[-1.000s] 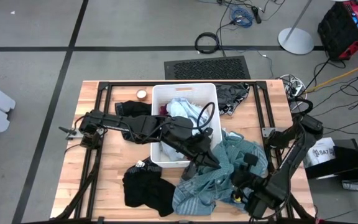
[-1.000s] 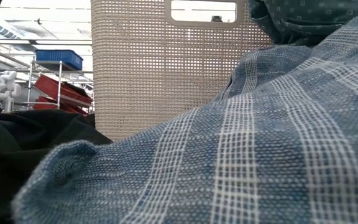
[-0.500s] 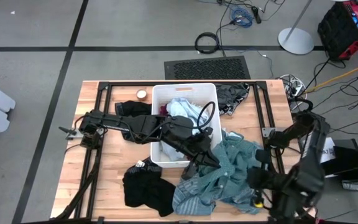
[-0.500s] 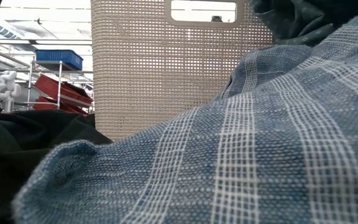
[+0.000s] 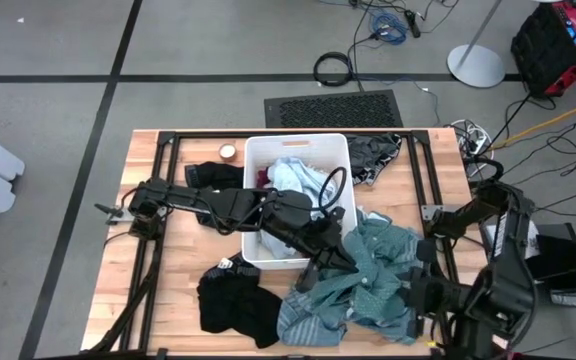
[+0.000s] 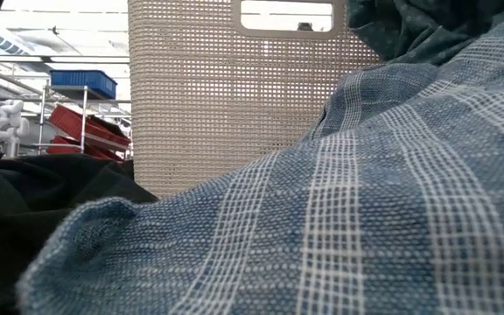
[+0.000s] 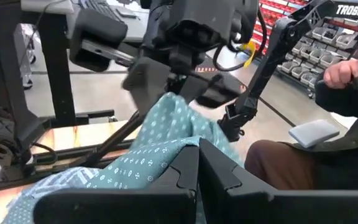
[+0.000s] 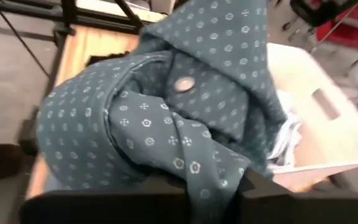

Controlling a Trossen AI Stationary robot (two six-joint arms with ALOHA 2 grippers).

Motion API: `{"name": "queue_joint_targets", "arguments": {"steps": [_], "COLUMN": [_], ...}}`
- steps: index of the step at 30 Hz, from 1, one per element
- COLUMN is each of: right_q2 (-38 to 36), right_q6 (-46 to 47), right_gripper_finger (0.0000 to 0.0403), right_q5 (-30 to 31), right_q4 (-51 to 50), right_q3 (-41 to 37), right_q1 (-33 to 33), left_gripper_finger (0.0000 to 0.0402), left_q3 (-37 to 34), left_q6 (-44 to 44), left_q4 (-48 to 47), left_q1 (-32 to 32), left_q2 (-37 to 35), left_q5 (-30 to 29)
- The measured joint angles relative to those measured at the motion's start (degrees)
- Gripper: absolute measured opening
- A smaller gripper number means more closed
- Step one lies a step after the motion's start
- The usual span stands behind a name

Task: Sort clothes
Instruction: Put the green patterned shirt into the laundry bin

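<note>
Even, bright overhead light on the counter point(image 5: 178, 290) in the high view, shadows soft and short beneath the dark arms, no glare on the wood. Down low, the striped cloth point(image 6: 339, 219) fills the lens, weave sharp up close, its near edge softening, and the room behind glows pale and washed out through the mesh bin point(image 6: 226, 96). Left wrist view: bright shop light behind, the fingers point(image 7: 185, 180) sit dark and soft at close range. Right wrist view is smeared in the background, the patterned teal fabric point(image 8: 166, 112) fairly sharp, the bin's white wall nearly blown out
</note>
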Motion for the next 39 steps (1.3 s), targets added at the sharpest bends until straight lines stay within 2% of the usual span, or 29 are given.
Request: {"name": "queue_joint_targets", "arguments": {"steps": [5,9,17,28,39], "right_q2": [-0.02,-0.07,0.19,0.15,0.15], "right_q6": [-5.57,-10.82,-23.29,-35.60,-35.80], "right_gripper_finger": [0.0088,0.0134,0.0201,0.0204,0.0151], "right_q5": [4.16,3.98,-3.61,-3.33,-3.64], "right_q4": [2.59,6.02,15.72,26.68,28.11], "right_q3": [-1.21,-1.21,-3.62,-3.79,-3.79], "right_q1": [-2.90,-5.38,-9.83,-10.98,-12.70], "left_gripper_finger": [0.0006,0.0006,0.0006,0.0006,0.0010], "left_q3": [0.04,-0.09,-0.07,-0.07,-0.07], "left_q6": [-1.29,-1.60,-1.59,-1.10,-0.12], "left_q4": [2.41,3.97,4.22,0.07,0.68], "left_q1": [-0.52,-0.66,-0.70,-0.73,-0.66], "left_q2": [2.83,3.74,3.72,3.72,3.69], "left_q5": [0.02,-0.02,0.07,0.70,2.62]}}
